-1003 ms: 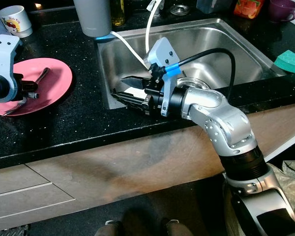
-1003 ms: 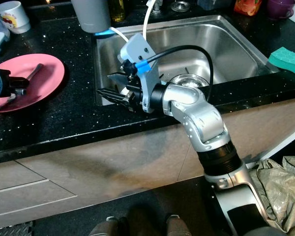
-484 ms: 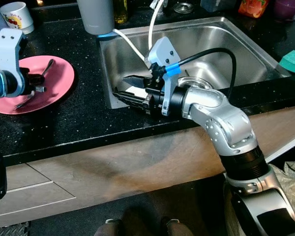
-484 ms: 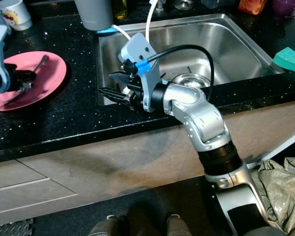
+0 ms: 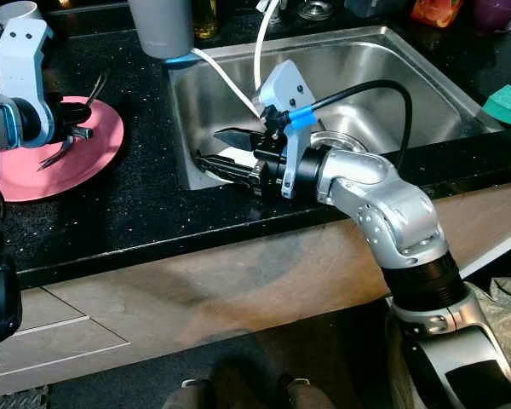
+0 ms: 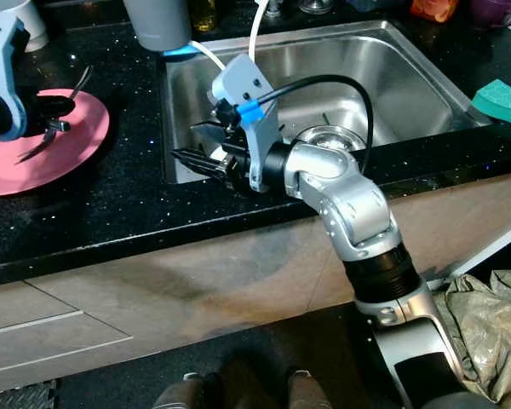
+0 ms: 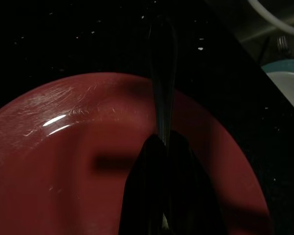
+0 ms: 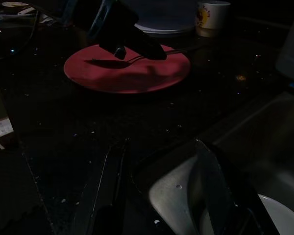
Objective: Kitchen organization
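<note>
Left gripper [image 5: 72, 135] pinches a spoon [image 5: 92, 92] above the pink plate [image 5: 34, 170], upper left of the frame.

Its black fingers are closed on the spoon's middle, the utensil tilted and lifted clear of the plate, where a second ago it lay against the plate's surface; the plate sits on the black counter [image 5: 145, 204] at left; the right gripper [image 5: 226, 153], centre frame, has its fingers spread and holds nothing, poised over the near left corner of the steel sink [image 5: 366, 77], unmoved since earlier; a grey cup [image 5: 160, 25] stands at top centre; a teal sponge [image 5: 507, 106] lies at the right edge.
</note>
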Motion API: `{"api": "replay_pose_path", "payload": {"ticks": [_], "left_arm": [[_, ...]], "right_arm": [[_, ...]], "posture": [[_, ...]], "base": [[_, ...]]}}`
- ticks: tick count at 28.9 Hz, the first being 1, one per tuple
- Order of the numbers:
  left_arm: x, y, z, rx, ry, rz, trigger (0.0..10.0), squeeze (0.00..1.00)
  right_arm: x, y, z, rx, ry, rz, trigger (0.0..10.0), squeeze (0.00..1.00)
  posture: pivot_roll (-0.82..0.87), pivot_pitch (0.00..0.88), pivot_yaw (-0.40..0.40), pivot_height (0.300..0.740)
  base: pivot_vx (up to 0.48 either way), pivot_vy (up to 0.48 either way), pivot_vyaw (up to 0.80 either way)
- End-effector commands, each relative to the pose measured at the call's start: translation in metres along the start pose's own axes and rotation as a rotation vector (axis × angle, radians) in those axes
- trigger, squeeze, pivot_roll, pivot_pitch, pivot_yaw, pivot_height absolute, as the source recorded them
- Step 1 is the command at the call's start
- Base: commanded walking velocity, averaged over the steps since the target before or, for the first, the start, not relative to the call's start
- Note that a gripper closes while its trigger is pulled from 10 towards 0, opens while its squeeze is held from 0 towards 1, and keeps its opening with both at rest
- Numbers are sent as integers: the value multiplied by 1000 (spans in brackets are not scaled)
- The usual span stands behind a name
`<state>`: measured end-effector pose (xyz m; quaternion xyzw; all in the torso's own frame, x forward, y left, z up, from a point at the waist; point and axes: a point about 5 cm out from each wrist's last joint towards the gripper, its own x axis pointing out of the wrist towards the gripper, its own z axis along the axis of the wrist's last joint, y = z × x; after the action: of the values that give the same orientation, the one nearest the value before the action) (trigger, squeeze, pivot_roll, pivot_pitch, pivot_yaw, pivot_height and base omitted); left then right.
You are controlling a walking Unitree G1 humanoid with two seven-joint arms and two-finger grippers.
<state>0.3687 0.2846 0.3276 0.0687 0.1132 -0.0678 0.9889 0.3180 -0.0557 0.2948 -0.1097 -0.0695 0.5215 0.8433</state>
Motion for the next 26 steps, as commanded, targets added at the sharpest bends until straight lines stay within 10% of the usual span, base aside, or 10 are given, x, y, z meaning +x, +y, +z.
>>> {"api": "replay_pose_path", "payload": {"ticks": [1, 3, 4, 5, 6, 8, 9, 26], "left_arm": [[-6, 5, 4, 34, 6, 18, 10000, 0], [-7, 6, 4, 48, 12, 24, 10000, 435], [-7, 6, 4, 48, 12, 24, 10000, 435], [-7, 6, 4, 58, 18, 27, 10000, 945], [-8, 7, 3, 65, 27, 28, 10000, 1000], [-8, 7, 2, 77, 36, 36, 10000, 1000], [-8, 7, 2, 83, 41, 39, 10000, 0], [-7, 7, -21, 121, 191, 43, 10000, 0]], "right_arm": [[0, 2, 4, 2, -15, 11, 10000, 0], [1, 2, 4, 2, -15, 12, 10000, 0], [1, 2, 4, 2, -15, 12, 10000, 0], [1, 2, 4, 3, -16, 13, 10000, 0], [1, 2, 4, 4, -17, 14, 10000, 0], [1, 2, 3, 5, -18, 14, 10000, 0], [1, 2, 3, 5, -17, 15, 10000, 0], [0, 3, 5, 4, -13, 22, 10000, 0]], "posture": [[16, 198, 13, 740], [19, 195, 14, 740], [19, 195, 14, 740], [19, 193, 14, 740], [19, 191, 15, 740], [20, 190, 15, 740], [19, 189, 15, 740], [17, 197, 15, 740]], "base": [[0, 0, 0], [0, 0, 0], [0, 0, 0], [0, 0, 0], [0, 0, 0], [0, 0, 0], [0, 0, 0], [0, 0, 0]]}}
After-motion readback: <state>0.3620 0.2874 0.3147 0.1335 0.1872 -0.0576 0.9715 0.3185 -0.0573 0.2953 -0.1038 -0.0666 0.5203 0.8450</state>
